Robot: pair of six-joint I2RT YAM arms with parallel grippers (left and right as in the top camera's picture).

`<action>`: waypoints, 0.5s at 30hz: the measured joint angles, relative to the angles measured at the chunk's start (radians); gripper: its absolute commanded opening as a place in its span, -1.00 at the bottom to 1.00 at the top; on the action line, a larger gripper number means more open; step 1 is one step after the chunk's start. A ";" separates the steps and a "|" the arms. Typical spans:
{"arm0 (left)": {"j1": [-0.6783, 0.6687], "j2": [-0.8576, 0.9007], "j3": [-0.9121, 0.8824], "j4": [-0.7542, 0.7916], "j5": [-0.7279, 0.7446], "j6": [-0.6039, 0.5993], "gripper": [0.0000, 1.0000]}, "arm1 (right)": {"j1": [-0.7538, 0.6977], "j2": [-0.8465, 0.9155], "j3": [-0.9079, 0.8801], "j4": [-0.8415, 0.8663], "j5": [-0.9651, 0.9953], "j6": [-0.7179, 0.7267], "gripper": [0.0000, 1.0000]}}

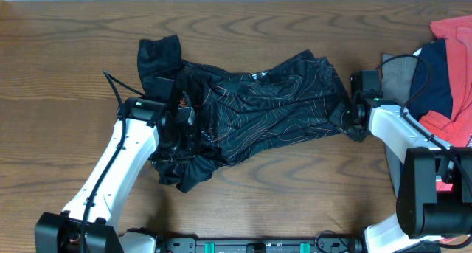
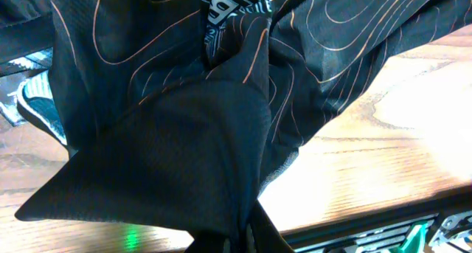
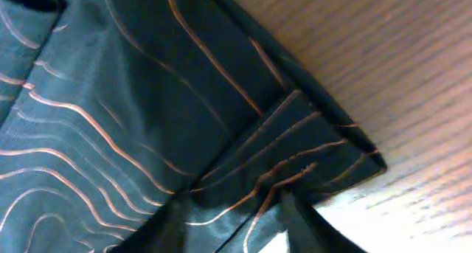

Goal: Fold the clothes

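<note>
My left claw is pinching shut on the thin black jersey with fine orange-red contour lines. In my left wrist view the cloth is gathering to a point right at my fingertips and fanning out from there, with white lettering showing on a fold higher up. The jersey is lying crumpled across the middle of the brown wood-grain table, reaching from my left claw to my right one, and a dark sleeve is sticking out toward the far left. My right claw is sitting at the jersey's right edge. In my right wrist view its hemmed corner is running between my two fingers, but I cannot tell whether they are gripping it or standing just clear. Further right, a heap of red, navy and grey garments is lying at the table's edge.
</note>
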 measured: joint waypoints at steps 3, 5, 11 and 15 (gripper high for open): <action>0.000 0.000 0.000 0.000 0.000 0.000 -0.88 | 0.000 0.001 -0.002 -0.008 0.019 0.005 -0.64; 0.000 0.000 0.000 0.000 0.000 0.000 -0.88 | 0.000 0.001 -0.002 -0.011 0.028 0.006 -0.83; 0.000 0.000 0.000 -0.003 0.000 0.000 -0.88 | 0.000 0.004 -0.002 -0.016 0.048 0.008 -0.98; 0.000 0.000 0.000 -0.005 0.000 0.000 -0.88 | 0.000 0.003 -0.002 -0.036 0.064 0.008 -0.98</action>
